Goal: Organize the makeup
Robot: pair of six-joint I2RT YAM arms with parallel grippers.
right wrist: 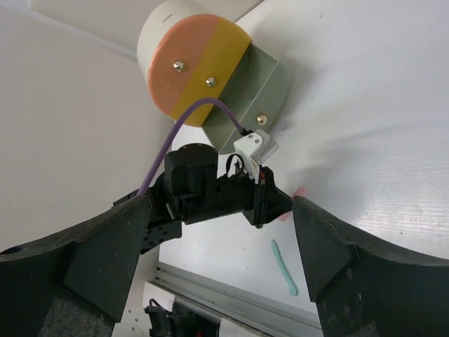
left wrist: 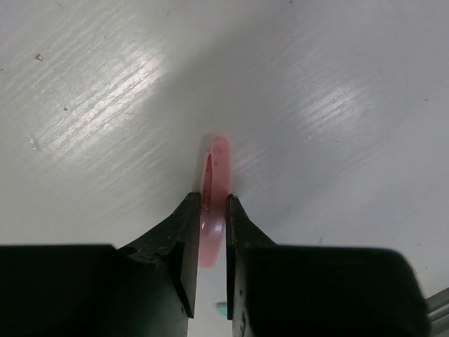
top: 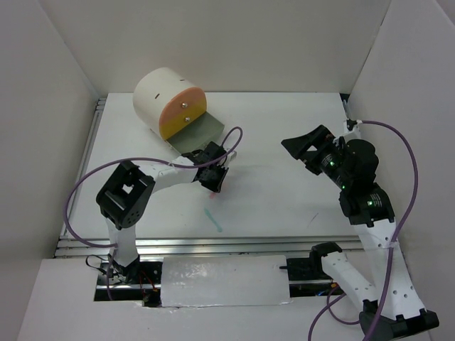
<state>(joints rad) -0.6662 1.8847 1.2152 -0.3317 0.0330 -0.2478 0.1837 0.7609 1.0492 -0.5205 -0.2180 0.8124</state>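
Pink stick (left wrist: 215,165) is pinched between the left fingers (left wrist: 186,239), its end poking out past the tips, low over the white surface (left wrist: 337,105). Left arm (top: 160,176) stretches forward, wrist tipped down. Right arm (top: 355,177) is raised and folded; right fingers (right wrist: 344,253) are spread wide, holding nothing. Top view hides the contact, left wrist view shows it. Right wrist view shows teal stick (right wrist: 284,268) below the left fingers and cream box (right wrist: 203,70) beyond them.
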